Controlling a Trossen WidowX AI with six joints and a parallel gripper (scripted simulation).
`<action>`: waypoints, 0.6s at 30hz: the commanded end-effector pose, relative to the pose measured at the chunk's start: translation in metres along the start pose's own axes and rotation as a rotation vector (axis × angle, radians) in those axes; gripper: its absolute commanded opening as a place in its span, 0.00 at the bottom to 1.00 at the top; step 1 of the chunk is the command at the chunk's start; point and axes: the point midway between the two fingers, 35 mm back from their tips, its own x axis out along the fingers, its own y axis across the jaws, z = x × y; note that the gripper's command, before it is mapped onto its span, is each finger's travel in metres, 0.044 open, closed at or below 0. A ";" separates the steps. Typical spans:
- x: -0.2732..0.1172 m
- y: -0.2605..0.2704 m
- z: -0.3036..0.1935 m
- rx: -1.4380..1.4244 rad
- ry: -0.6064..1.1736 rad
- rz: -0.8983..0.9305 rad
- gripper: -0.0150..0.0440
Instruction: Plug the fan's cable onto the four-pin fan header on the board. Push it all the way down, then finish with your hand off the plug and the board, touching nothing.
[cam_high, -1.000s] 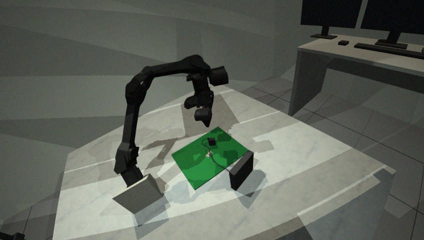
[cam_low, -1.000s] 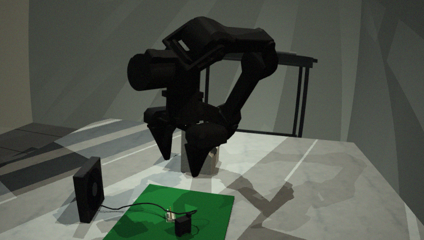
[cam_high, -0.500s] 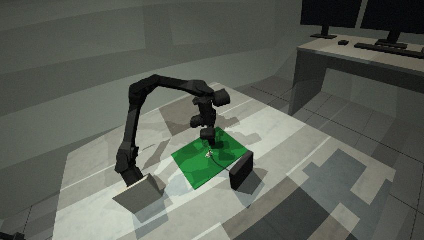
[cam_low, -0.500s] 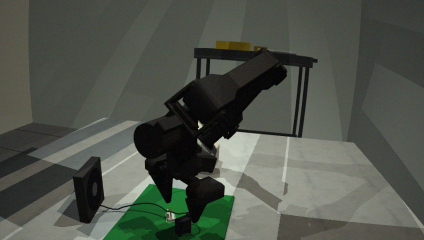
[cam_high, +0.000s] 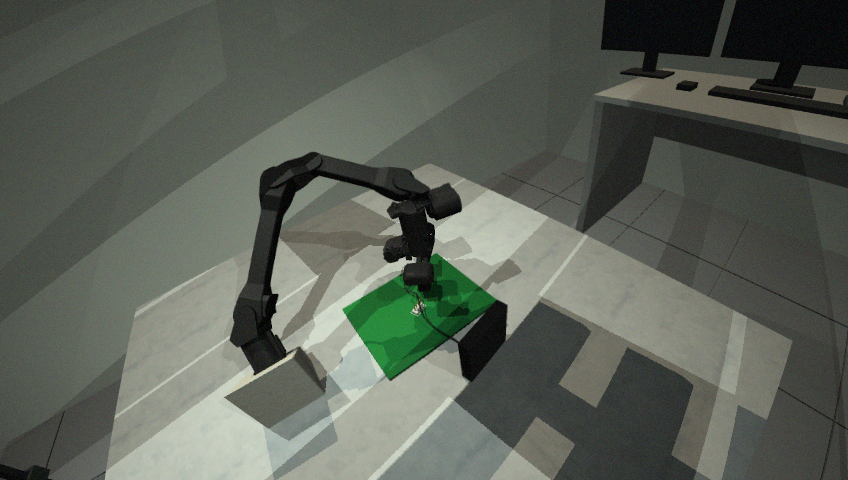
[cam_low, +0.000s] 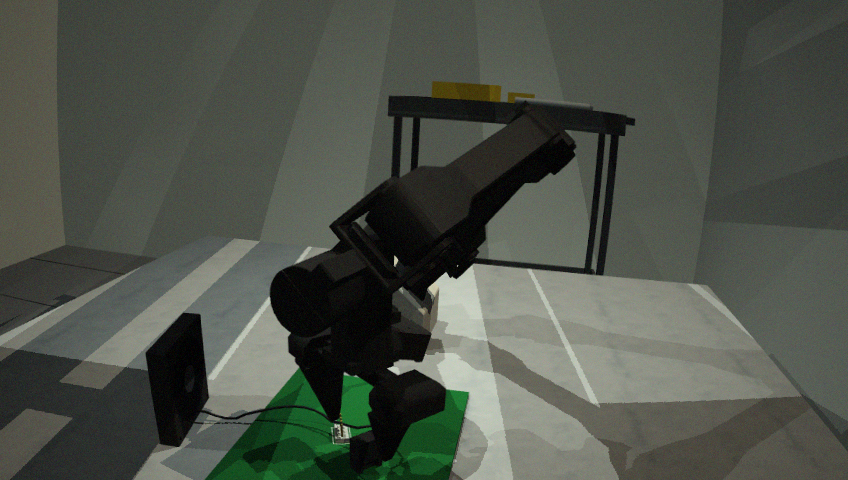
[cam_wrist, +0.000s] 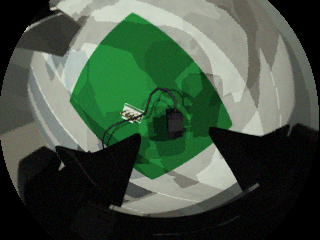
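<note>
The green board (cam_high: 419, 315) lies on the table, with the small white four-pin header (cam_high: 416, 312) near its middle. The header also shows in the exterior view (cam_low: 340, 433) and the wrist view (cam_wrist: 131, 114). The black plug (cam_wrist: 174, 122) lies on the board just right of the header, apart from it, with its thin cable looping around. In the exterior view the plug (cam_low: 363, 455) sits low by the right finger. The black fan (cam_high: 483, 339) stands upright at the board's edge. My gripper (cam_wrist: 175, 134) is open and empty, low over the board, its fingers astride the plug without closing on it.
The arm's grey base block (cam_high: 276, 386) stands at the table's front left. A desk with monitors (cam_high: 731, 101) stands off the table to the far right. A dark frame table with yellow boxes (cam_low: 505, 113) stands behind. The fan's cable (cam_low: 261, 410) runs across the board.
</note>
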 end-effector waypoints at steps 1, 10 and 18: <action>0.007 0.000 0.001 0.006 -0.006 -0.003 1.00; 0.022 0.000 0.002 0.006 -0.006 -0.003 1.00; 0.030 0.000 0.002 0.006 -0.007 -0.004 1.00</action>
